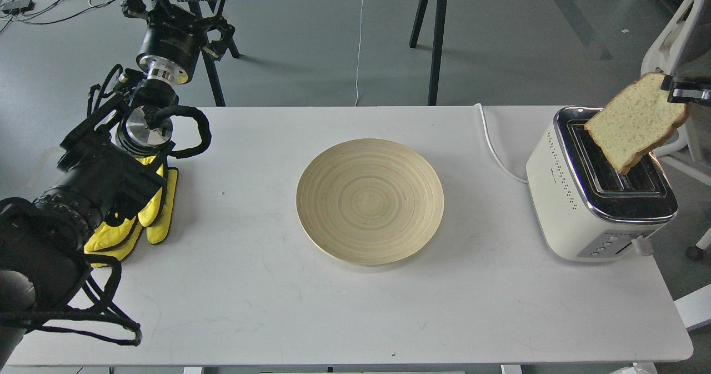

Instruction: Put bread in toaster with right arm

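The bread (pixel 633 121), a pale speckled slice with brown crust, hangs tilted above the toaster (pixel 583 207). Its lower corner points down at the chrome top with the two slots; I cannot tell whether it touches. My right gripper (pixel 676 90) comes in at the right edge and is shut on the bread's upper right corner; most of the right arm is out of view. The cream-white toaster stands at the table's right end, its white cord (pixel 491 146) running back left. My left gripper (pixel 166 13) is raised beyond the table's far left corner; its fingers are spread wide open.
A round pale wooden plate (pixel 370 193) lies empty in the middle of the white table (pixel 250 285). Yellow gloves (pixel 150 213) lie at the left edge under my left arm. Another table's black legs (pixel 436 46) stand behind, and a white chair (pixel 675 35) at the right.
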`<state>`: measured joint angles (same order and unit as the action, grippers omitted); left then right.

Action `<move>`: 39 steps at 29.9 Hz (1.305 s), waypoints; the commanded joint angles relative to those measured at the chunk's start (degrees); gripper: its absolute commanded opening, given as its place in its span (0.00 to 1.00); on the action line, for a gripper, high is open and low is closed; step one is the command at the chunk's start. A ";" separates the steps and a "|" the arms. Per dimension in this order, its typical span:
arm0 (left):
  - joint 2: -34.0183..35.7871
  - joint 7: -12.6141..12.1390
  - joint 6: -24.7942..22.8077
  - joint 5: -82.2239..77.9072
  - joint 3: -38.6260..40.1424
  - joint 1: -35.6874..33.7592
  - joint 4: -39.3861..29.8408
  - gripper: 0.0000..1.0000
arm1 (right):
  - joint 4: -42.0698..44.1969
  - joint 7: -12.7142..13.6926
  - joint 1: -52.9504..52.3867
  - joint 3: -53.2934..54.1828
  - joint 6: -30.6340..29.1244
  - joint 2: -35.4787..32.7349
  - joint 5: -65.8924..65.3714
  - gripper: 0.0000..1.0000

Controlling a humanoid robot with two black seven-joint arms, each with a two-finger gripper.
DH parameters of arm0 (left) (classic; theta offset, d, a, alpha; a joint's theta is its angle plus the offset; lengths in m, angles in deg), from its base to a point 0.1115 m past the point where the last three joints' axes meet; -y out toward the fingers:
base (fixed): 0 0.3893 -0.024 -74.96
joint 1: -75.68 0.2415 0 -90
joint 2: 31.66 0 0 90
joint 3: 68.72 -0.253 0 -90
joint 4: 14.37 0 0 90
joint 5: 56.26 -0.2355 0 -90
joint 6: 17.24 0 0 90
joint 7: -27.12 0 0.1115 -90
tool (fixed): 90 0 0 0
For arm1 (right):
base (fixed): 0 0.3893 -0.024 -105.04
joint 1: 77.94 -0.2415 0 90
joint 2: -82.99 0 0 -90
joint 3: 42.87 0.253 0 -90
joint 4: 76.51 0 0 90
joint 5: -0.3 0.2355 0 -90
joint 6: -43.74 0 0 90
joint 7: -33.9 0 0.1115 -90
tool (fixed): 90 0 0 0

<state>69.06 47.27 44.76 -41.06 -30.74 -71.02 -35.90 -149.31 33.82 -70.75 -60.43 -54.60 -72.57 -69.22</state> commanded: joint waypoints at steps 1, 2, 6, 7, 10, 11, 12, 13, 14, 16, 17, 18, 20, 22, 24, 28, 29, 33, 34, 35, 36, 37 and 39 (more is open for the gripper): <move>0.09 -0.02 0.00 0.00 -0.02 0.01 0.00 1.00 | 0.56 -0.01 0.36 0.07 0.26 0.61 0.00 0.00; 0.00 -0.02 0.00 0.00 -0.02 0.01 0.00 1.00 | 0.56 -0.01 0.45 0.07 0.26 0.69 0.00 0.00; 0.09 -0.02 0.00 0.00 -0.02 0.01 0.00 1.00 | 0.38 -0.01 0.97 0.07 0.26 0.78 0.09 0.00; 0.09 -0.02 0.00 0.00 -0.02 0.01 0.00 1.00 | 0.38 -0.01 1.15 0.07 0.26 0.96 0.09 0.00; 0.09 0.07 0.00 0.00 -0.02 0.01 0.00 1.00 | 0.21 -0.01 2.03 0.07 0.26 1.57 0.09 0.00; 0.00 0.07 0.00 0.00 -0.02 0.01 0.00 1.00 | 0.21 -0.01 2.47 0.07 0.26 1.92 0.09 0.00; 0.00 0.07 0.00 0.00 -0.02 0.01 0.00 1.00 | 0.12 -0.01 2.82 0.07 0.26 2.53 0.09 0.00; 0.00 -0.02 0.00 0.00 -0.02 0.01 0.00 1.00 | 0.12 -0.01 3.08 0.07 0.26 3.06 0.09 0.00; 0.00 0.07 0.00 0.00 0.07 0.01 0.00 1.00 | 0.03 -0.01 3.52 0.07 0.26 3.50 0.09 0.00; 0.00 0.07 0.00 0.00 0.07 0.01 0.00 1.00 | -0.06 -0.01 4.05 0.07 0.26 3.86 0.09 0.01; 0.00 0.07 0.00 0.00 0.07 0.01 0.00 1.00 | -0.06 -0.01 4.14 0.07 0.26 3.95 0.09 0.04; 0.00 0.07 0.00 0.00 -0.02 0.01 0.00 1.00 | -0.06 -0.10 4.05 0.16 0.34 3.95 0.09 0.09; 0.00 0.07 0.00 0.00 0.07 0.01 0.00 1.00 | -0.06 -0.10 4.05 0.42 0.43 4.03 0.26 0.25; 0.00 0.07 0.00 0.00 0.07 0.01 0.00 1.00 | -0.06 -0.27 4.05 0.77 0.52 4.03 0.53 0.46; 0.00 0.07 0.00 0.00 -0.02 0.01 0.00 1.00 | -0.15 -0.62 4.05 0.95 0.61 4.03 0.62 0.74; 0.00 -0.02 0.00 0.00 0.07 0.09 0.00 1.00 | -0.41 -0.89 3.88 2.52 0.61 3.86 1.23 0.99; 0.00 0.07 0.00 0.00 0.07 0.09 -0.09 1.00 | -0.41 -0.98 3.88 3.49 0.52 3.77 1.84 0.99; 0.00 -0.02 0.00 0.00 -0.02 0.09 0.00 1.00 | 0.29 -1.77 3.96 10.69 0.78 3.94 10.78 0.99; 0.00 -0.02 0.00 0.00 -0.02 0.01 0.00 1.00 | 0.47 -2.29 4.05 12.97 0.87 4.12 15.07 0.99; 0.00 -0.02 0.00 0.00 0.07 0.01 0.00 1.00 | 0.56 -2.90 4.14 15.17 1.05 4.12 19.82 0.99; 0.00 -0.02 0.00 0.00 -0.02 0.01 0.00 1.00 | 0.56 -3.61 4.23 16.84 1.05 4.38 23.87 0.99; 0.00 -0.02 0.00 0.00 -0.02 0.01 0.00 1.00 | 0.73 -4.31 4.40 18.86 1.05 5.00 28.69 0.99; 0.09 -0.11 0.00 0.00 -0.02 0.01 0.00 1.00 | 2.31 -5.63 4.40 21.50 0.96 6.84 37.22 0.99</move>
<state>69.06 47.24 44.76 -41.06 -30.73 -70.93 -35.93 -148.58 30.09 -66.53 -43.35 -53.59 -67.80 -44.34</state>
